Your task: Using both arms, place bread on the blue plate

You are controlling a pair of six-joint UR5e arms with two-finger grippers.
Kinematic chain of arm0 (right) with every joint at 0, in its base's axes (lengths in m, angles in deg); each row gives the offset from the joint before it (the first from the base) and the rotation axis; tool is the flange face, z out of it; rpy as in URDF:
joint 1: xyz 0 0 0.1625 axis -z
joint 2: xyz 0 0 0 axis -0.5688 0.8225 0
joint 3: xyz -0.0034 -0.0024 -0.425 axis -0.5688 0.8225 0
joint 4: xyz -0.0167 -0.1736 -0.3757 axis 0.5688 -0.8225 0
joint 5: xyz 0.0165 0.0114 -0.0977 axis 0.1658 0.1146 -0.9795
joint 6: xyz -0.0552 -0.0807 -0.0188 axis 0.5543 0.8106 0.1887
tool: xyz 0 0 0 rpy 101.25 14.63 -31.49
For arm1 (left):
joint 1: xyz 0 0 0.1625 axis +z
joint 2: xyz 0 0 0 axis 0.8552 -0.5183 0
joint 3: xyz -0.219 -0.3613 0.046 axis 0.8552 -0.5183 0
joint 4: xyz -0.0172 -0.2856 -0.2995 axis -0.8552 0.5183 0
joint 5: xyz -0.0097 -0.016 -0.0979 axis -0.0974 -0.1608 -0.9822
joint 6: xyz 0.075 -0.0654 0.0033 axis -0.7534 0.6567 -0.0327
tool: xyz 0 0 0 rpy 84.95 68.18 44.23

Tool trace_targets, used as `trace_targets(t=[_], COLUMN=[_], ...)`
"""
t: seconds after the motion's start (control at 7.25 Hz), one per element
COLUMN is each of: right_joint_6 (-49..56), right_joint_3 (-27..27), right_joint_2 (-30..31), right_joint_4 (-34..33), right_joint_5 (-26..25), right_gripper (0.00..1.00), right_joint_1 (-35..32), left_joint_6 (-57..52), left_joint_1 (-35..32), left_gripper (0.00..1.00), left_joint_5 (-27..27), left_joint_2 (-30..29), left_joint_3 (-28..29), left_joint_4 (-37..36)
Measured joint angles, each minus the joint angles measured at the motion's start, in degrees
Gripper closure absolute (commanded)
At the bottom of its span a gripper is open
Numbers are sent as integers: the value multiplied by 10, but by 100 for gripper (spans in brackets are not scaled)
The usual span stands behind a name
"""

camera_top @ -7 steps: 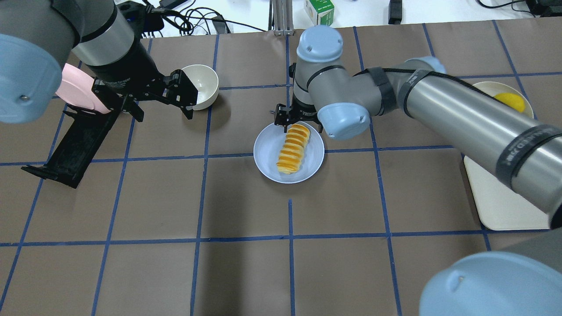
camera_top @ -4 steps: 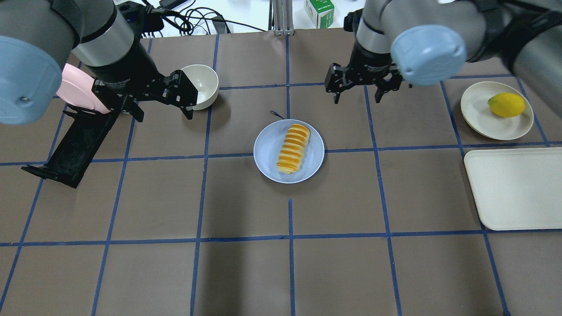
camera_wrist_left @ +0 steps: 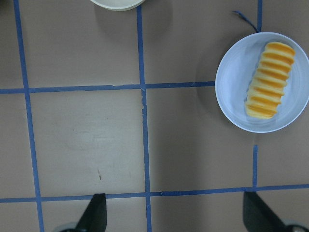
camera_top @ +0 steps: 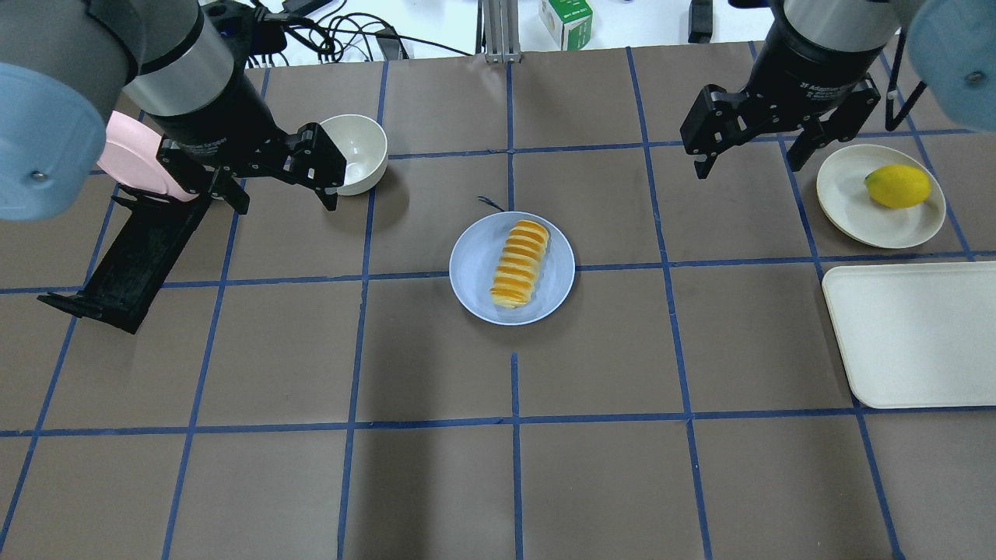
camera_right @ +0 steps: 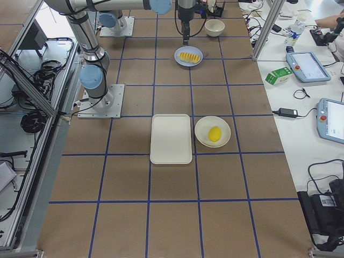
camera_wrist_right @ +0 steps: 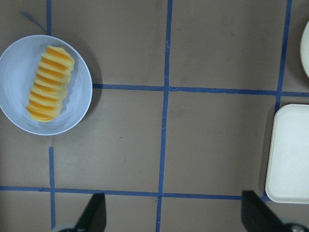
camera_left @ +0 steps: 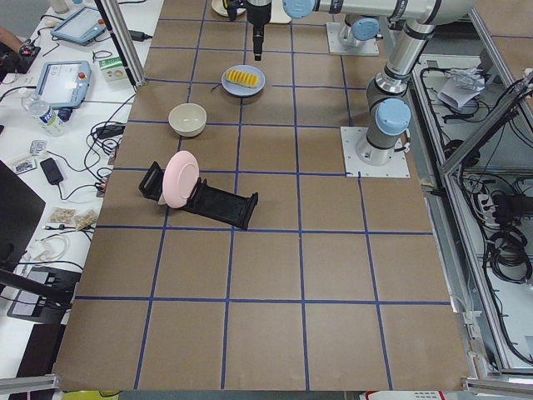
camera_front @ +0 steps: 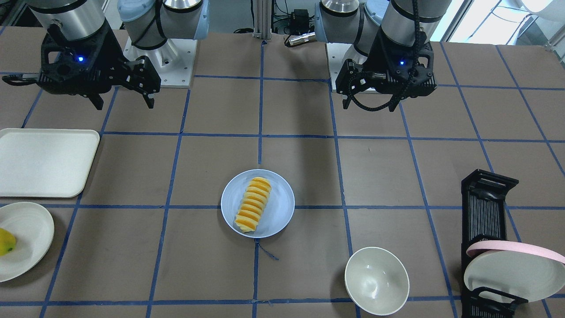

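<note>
The bread (camera_top: 520, 264) lies flat on the blue plate (camera_top: 475, 272), its long axis running slightly askew across the dish and one end close to the far rim. The plate sits on the table (camera_top: 436, 482) near the middle, a blue grid line passing under it.

Neither tool touches either thing. The left tool (camera_top: 284, 201) hangs above the table on the robot's left, well apart from the plate, its fingers (camera_wrist_left: 94, 215) spread wide with nothing between them. The right tool (camera_top: 747, 167) hangs above the table on the other side, also well apart from the plate, and its fingers (camera_wrist_right: 94, 215) are likewise spread and empty. From each wrist camera the plate and bread show off to one side, not under the tool.

A white bowl (camera_top: 359, 152) stands on the table's left half, next to a black rack (camera_top: 132, 264) holding a pink-rimmed plate (camera_top: 136, 159) on edge. On the right half a lemon (camera_top: 897, 187) rests on a small cream plate (camera_top: 864, 214), just beyond a cream tray (camera_top: 910, 334).
</note>
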Motion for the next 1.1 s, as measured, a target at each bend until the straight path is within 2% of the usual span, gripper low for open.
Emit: trace_targets(t=[0.41, 1.1], right_joint_6=[1, 6], right_joint_3=[17, 49], right_joint_2=[-17, -57], right_joint_4=[-1, 0], right_joint_5=[-11, 3], right_gripper=[0, 0], right_joint_1=[0, -8], left_joint_6=[4, 5], left_joint_1=[0, 1], left_gripper=[0, 0], left_joint_5=[1, 1], left_joint_2=[0, 0], left_joint_3=[0, -1], left_joint_4=[0, 0])
